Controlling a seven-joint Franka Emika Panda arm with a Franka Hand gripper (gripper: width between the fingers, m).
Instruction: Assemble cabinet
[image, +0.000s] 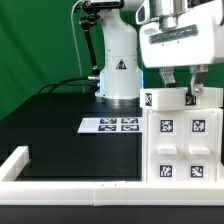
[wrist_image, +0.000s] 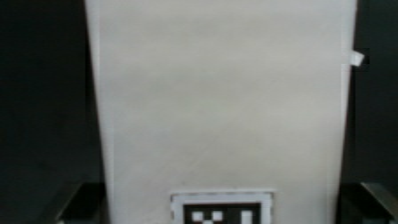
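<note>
The black tabletop (image: 55, 125) carries the marker board (image: 110, 125), and beside that board, toward the exterior view's right, the cabinet (image: 183, 135) stands upright against the white border rail (image: 70, 185), two tagged fronts facing the camera. The gripper (image: 178, 95) sits directly over the cabinet's top edge, its fingers (image: 166, 85) spread to either side of a white panel (wrist_image: 214, 100) and pinching it. Judged step: seating or gripping that top panel; the next move calls for a square, centred release without tipping the cabinet toward the board.
</note>
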